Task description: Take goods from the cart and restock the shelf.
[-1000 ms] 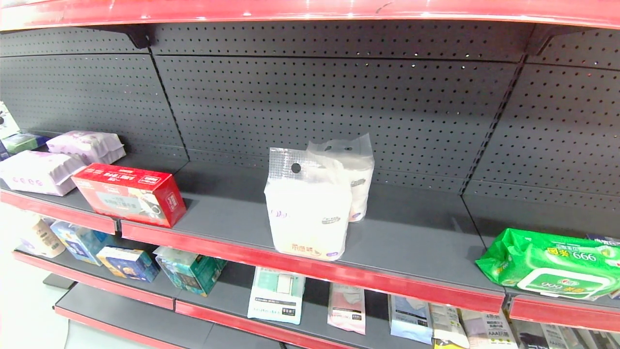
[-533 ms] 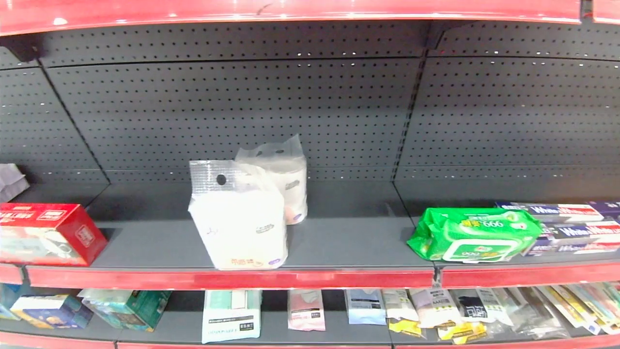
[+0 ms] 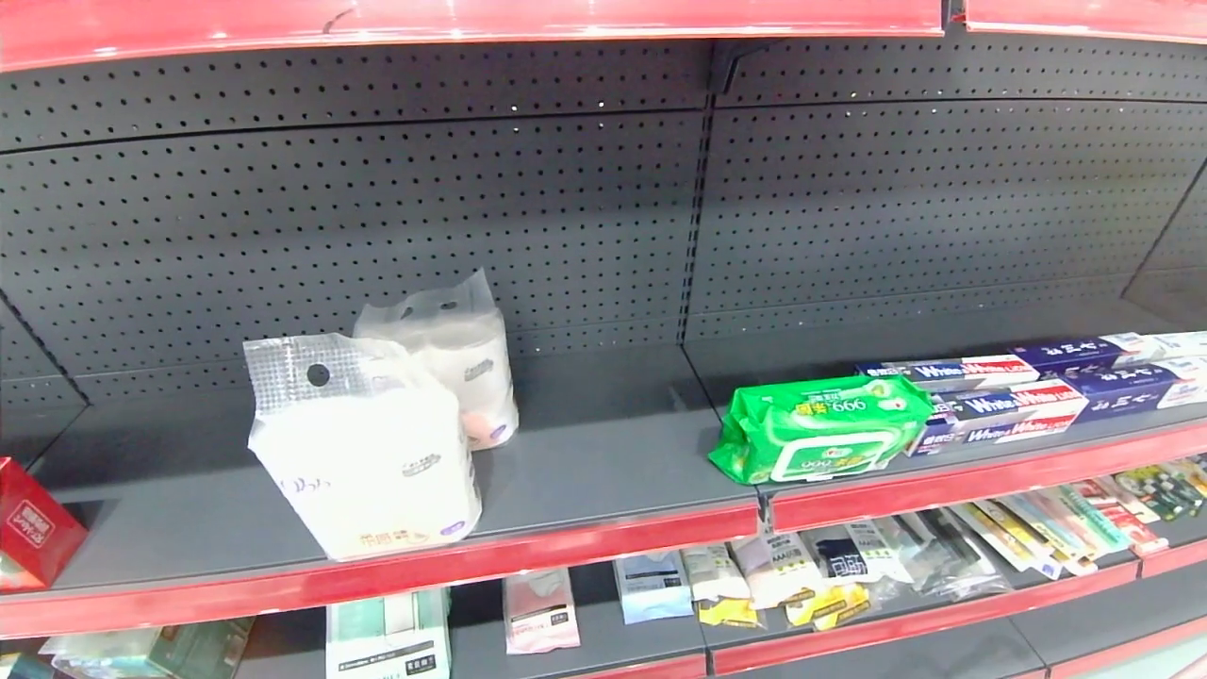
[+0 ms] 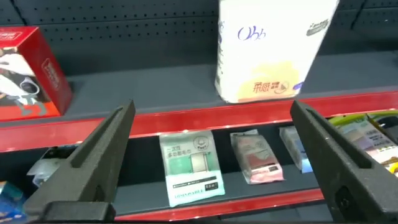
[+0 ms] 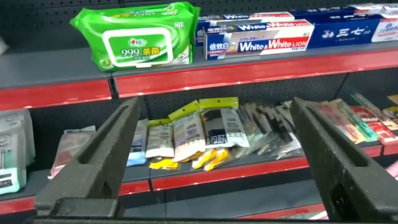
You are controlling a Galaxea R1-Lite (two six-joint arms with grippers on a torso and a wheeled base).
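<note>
Two white tissue packs stand on the grey shelf (image 3: 603,462): a front tissue pack (image 3: 368,453) near the red edge and a rear tissue pack (image 3: 453,354) behind it. The front tissue pack (image 4: 273,46) also faces my left gripper (image 4: 211,155), which hangs open and empty below and in front of the shelf edge. A green wet-wipe pack (image 3: 820,424) lies on the neighbouring shelf section. My right gripper (image 5: 214,155) is open and empty, held in front of the lower shelf, below the green wet-wipe pack (image 5: 137,34).
Toothpaste boxes (image 3: 1018,396) lie right of the wipes. A red box (image 3: 33,523) sits at the far left. Small hanging packets (image 3: 801,575) fill the lower shelf. Bare shelf lies between the tissue packs and the wipes. Black pegboard (image 3: 566,207) backs the shelf.
The head camera has turned to the right: the whole shelf has slid left in the picture, and the toothpaste boxes have come into view. The goods themselves have not moved.
</note>
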